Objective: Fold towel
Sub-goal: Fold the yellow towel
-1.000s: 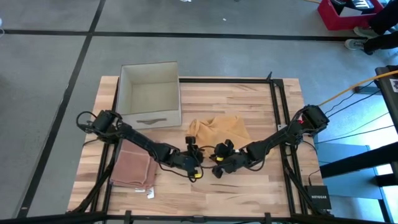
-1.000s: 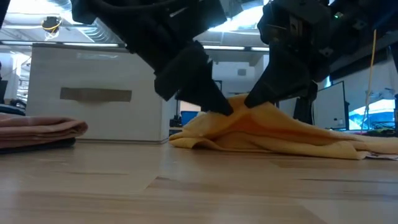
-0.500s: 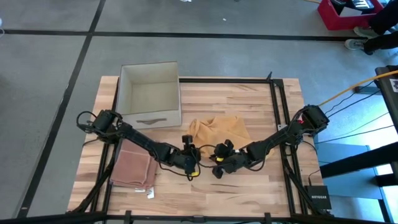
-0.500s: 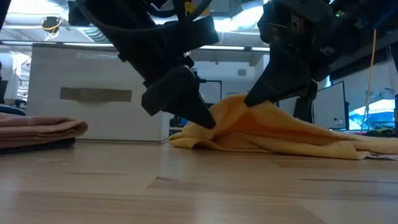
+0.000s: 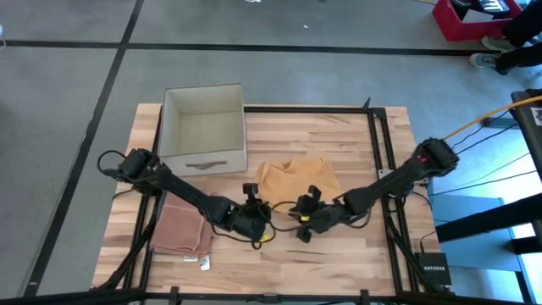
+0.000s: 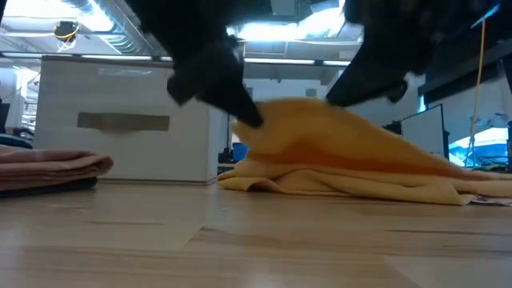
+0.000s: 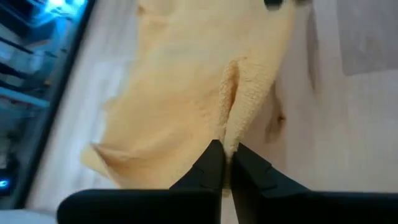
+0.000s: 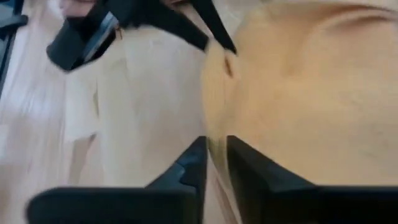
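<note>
A yellow towel lies crumpled at the table's middle. Its near part is raised into a ridge, while its far and right parts rest on the wood. My left gripper is at the towel's near left and is shut on it. My right gripper is at the towel's near edge, just right of the left one, with cloth between its fingers. In the low view the left fingers and the right fingers slant down onto the ridge from either side. My left gripper pinches a raised fold of the towel between its two fingers, at the near left part. The fingers slant down from the near left. The cloth there is lifted off the table and drapes away from the fingers. My right gripper has the towel's near edge between its two fingers. It comes slanting down from the near right. One layer or several, I cannot tell. The held part is raised, and the rest of the towel slopes down to the table.
An open white box stands at the far left of the table. A folded pink cloth lies at the near left. A black frame runs along the table's edges. Bare wood lies near the front edge.
My left gripper has slid down the towel's left side, shut on a fold there and risen. My right gripper has risen too, keeping its cloth. The towel's near part has been drawn up into a higher ridge, while its far and right parts stay on the table.
</note>
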`<state>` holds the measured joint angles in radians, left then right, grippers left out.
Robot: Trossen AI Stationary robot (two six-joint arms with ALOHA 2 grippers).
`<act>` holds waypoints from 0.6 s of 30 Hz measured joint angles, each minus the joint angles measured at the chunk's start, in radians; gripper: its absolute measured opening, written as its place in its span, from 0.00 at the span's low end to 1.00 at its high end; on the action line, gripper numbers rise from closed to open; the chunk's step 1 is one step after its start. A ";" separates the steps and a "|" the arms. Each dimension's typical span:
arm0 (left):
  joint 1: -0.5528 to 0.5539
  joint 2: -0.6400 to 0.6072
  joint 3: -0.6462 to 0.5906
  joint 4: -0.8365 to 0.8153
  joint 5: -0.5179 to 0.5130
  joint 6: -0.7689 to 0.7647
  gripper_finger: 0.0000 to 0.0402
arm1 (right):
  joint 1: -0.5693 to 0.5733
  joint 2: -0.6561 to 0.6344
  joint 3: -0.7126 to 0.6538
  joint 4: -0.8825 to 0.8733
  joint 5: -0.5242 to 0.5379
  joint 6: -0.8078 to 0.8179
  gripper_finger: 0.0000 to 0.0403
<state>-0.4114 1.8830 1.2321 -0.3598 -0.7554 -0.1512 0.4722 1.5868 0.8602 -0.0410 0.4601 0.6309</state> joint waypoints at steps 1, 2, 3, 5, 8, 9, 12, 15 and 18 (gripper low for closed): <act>-0.011 -0.010 0.008 -0.019 -0.019 -0.004 0.02 | 0.001 -0.034 0.004 -0.049 0.000 -0.002 0.20; -0.018 -0.022 0.016 -0.035 -0.033 -0.005 0.02 | 0.004 -0.067 0.012 -0.098 0.000 -0.005 0.23; -0.027 -0.039 0.023 -0.039 -0.037 -0.006 0.02 | 0.015 -0.103 0.022 -0.150 -0.001 -0.008 0.27; -0.040 -0.069 0.037 -0.061 -0.042 -0.015 0.01 | 0.035 -0.167 0.040 -0.257 -0.009 -0.010 0.33; -0.058 -0.118 0.052 -0.124 -0.044 -0.063 0.01 | 0.085 -0.240 0.056 -0.385 -0.079 0.003 0.40; -0.066 -0.136 0.055 -0.146 -0.046 -0.085 0.01 | 0.105 -0.257 0.056 -0.413 -0.107 0.022 0.41; -0.083 -0.195 0.060 -0.192 -0.070 -0.134 0.02 | 0.187 -0.269 0.056 -0.442 -0.129 0.070 0.44; -0.100 -0.249 0.060 -0.225 -0.114 -0.179 0.02 | 0.274 -0.226 0.056 -0.427 -0.070 0.073 0.44; -0.116 -0.287 0.060 -0.233 -0.125 -0.217 0.01 | 0.348 -0.169 0.055 -0.440 -0.019 0.073 0.44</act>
<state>-0.5279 1.5959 1.2926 -0.5923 -0.8801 -0.3684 0.8197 1.4180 0.9148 -0.4805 0.4407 0.7037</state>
